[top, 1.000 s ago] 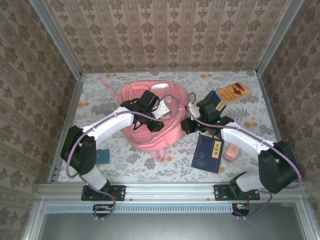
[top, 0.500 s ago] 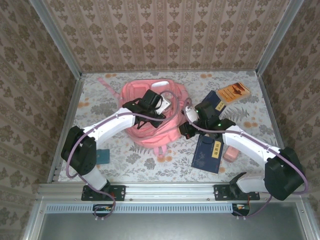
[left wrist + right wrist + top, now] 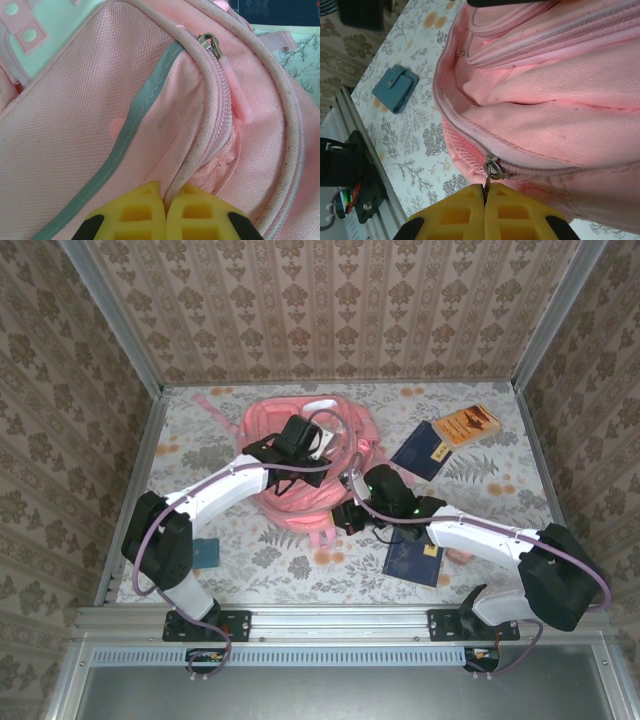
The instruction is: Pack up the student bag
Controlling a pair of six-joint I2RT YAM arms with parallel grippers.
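Note:
The student bag point(image 3: 258, 425) is a pink backpack lying mid-table, with both arms over it. My left gripper point(image 3: 287, 483) sits on its front; in the left wrist view that gripper point(image 3: 166, 197) is shut on the bag's corded seam point(image 3: 210, 135), beside a grey reflective strip point(image 3: 145, 110) and a pink zipper tab point(image 3: 235, 92). My right gripper point(image 3: 338, 517) is at the bag's near right edge. The right wrist view has this gripper point(image 3: 484, 189) shut on a metal zipper pull point(image 3: 491, 171), and the zipper behind it point(image 3: 465, 132) gapes onto the pink lining point(image 3: 485, 95).
A teal wallet point(image 3: 205, 553) point(image 3: 396, 89) lies near the left arm's base. A navy book point(image 3: 425, 450) and an orange book point(image 3: 467, 424) lie to the bag's right. Another navy book point(image 3: 412, 558) lies under the right arm. Metal rails edge the table.
My left gripper has shut on the bag's seam. The right gripper has moved left and nearer with the zipper pull. The bag has shifted slightly toward the back.

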